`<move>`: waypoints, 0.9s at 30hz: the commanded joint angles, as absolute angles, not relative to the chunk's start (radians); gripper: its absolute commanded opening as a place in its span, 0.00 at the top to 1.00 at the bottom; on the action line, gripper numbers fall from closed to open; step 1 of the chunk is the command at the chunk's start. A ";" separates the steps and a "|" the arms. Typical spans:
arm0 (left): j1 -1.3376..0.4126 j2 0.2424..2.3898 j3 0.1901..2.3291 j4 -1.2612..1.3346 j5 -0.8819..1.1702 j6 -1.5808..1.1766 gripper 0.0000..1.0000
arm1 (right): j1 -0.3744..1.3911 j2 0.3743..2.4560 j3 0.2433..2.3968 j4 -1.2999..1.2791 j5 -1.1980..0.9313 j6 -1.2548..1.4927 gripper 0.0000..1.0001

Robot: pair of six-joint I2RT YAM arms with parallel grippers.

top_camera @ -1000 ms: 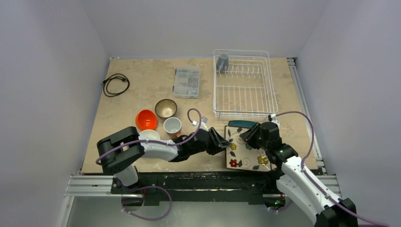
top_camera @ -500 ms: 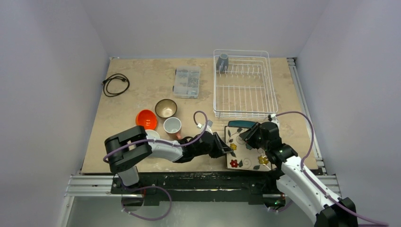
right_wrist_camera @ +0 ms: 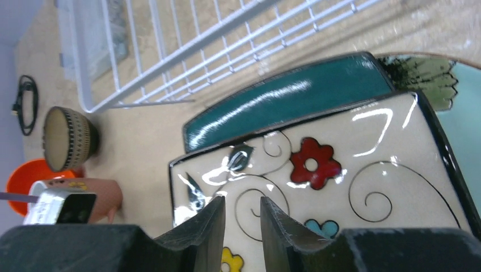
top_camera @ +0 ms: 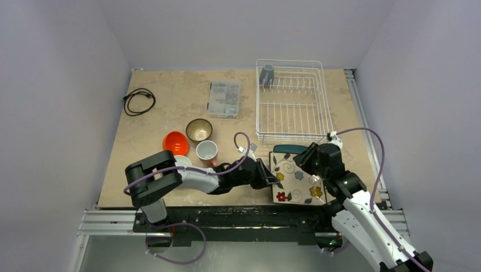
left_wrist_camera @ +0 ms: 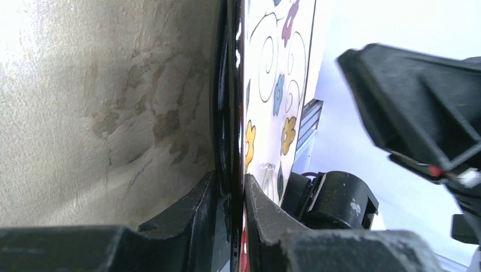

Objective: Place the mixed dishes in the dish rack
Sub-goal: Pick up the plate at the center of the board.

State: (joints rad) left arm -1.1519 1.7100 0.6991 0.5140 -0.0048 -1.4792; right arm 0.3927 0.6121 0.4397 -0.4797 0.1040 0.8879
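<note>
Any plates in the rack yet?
No: the dish rack holds only the grey-blue mug, while the floral plate and the teal plate lie outside it, nearer the arms.

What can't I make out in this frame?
- Green plate: right wrist view, only a corner shows; it lies under the teal plate and floral plate, and the frame edge cuts it off.
- White bowl: top view, mostly behind the left arm.
- Right fingers: right wrist view, narrow gap over the floral plate; whether they grip anything is unclear.
</note>
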 commanded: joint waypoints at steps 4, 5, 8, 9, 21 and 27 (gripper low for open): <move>-1.149 1.572 0.800 0.673 0.056 -1.419 1.00 | 0.395 0.596 0.589 -0.501 0.112 0.791 0.70; -1.149 1.560 0.805 0.666 0.053 -1.417 1.00 | 0.395 0.598 0.606 -0.506 0.117 0.782 0.70; -1.149 1.528 0.815 0.648 0.045 -1.408 1.00 | 0.396 0.600 0.639 -0.517 0.138 0.762 0.69; -1.149 1.519 0.819 0.639 0.042 -1.405 1.00 | 0.395 0.599 0.644 -0.519 0.146 0.758 0.70; -1.146 1.491 0.826 0.601 0.044 -1.385 1.00 | 0.395 0.600 0.604 -0.496 0.109 0.766 0.69; -1.149 1.413 0.982 0.249 0.030 -1.123 1.00 | 0.395 0.610 0.560 -0.441 0.019 0.756 0.65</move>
State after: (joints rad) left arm -1.1511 1.5673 0.7853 0.2230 0.0105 -1.3029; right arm 0.3927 0.6022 0.5869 -0.4992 0.0875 0.7761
